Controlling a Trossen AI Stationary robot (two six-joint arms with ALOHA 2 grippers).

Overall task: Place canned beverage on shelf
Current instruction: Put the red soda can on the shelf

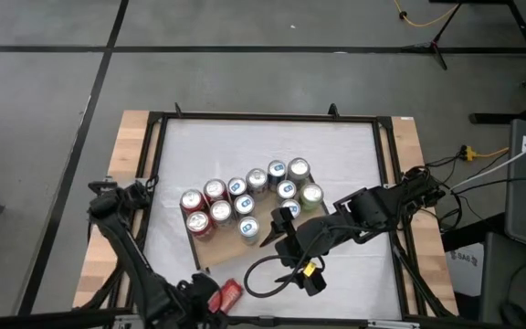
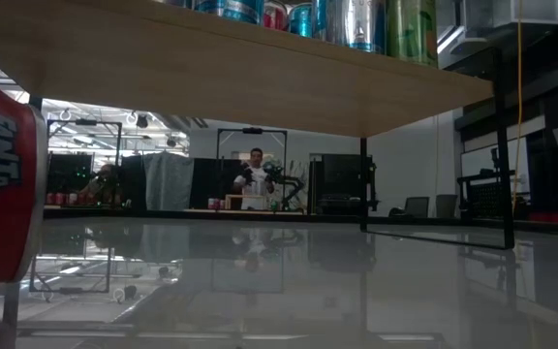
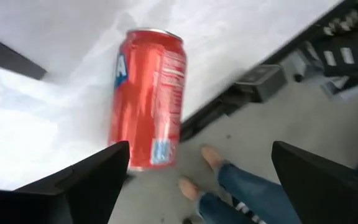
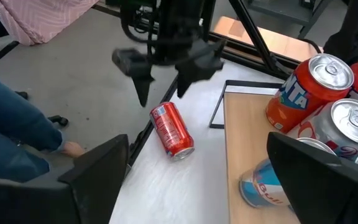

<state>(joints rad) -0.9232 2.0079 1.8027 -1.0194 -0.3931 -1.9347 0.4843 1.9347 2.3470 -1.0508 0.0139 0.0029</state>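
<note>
The red Fanta can [image 4: 171, 130] lies on its side on the white worktop [image 1: 354, 183], just beneath the left tool [image 4: 163, 84], whose fingers are spread wide and not yet around it. Lying flat near the worktop's front edge, the can could roll off if a finger nudges it during the descent. The shelf [image 1: 231, 245] is already crowded with standing cans [image 1: 245, 196], so a tilted placement risks toppling neighbours. The right tool [image 1: 281, 239], also spread and empty, hovers over the shelf's near end and could obstruct the carry.
</note>
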